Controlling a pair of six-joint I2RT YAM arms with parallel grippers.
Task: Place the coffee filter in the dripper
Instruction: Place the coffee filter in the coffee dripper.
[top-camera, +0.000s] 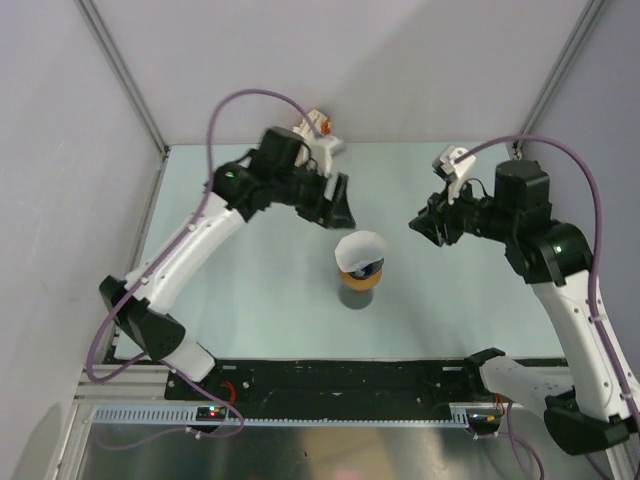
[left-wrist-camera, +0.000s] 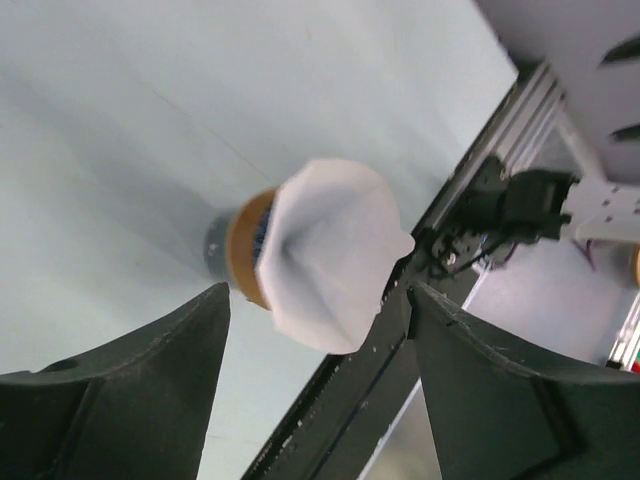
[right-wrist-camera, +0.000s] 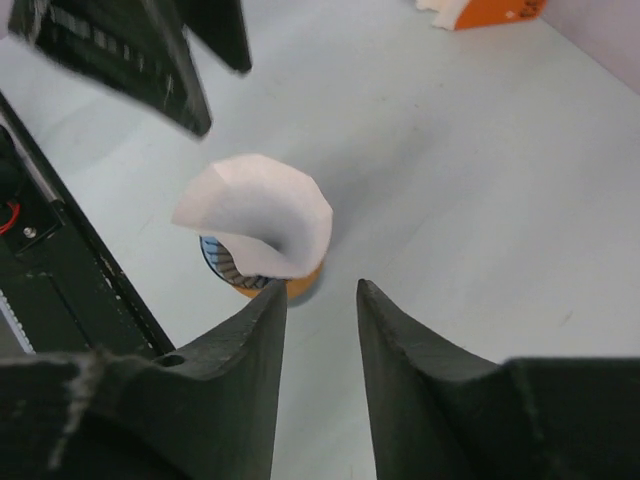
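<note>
Near edge of the table (top-camera: 250, 320): a black rail (top-camera: 330, 375) is running along it, with both arm bases sitting at its ends.

Middle of the table, a little toward the near edge: a dark grey cup (top-camera: 355, 296) is standing upright. An orange ring (right-wrist-camera: 298, 288) is lying on its rim, and the blue ribbed dripper (right-wrist-camera: 222, 262) is sitting in the ring. The white coffee filter (top-camera: 358, 250) is resting in the dripper's mouth, lopsided and curled. It is standing up well above the rim and hiding most of the blue; only a strip of ribs is showing on one side. Nothing is touching the filter.

Just beyond the stack, toward the left edge: the left gripper (top-camera: 340, 208) is hovering above the table, its fingers spread wide with nothing between them. It is pointing down at the filter and is clear of it.

Beyond the stack, toward the right edge: the right gripper (top-camera: 420, 225) is hanging in the air, apart from the stack. Its fingers are parted by only a narrow gap and are holding nothing.

Far edge, left of its middle: a small orange and white box (top-camera: 318, 128) is lying against the back wall.
</note>
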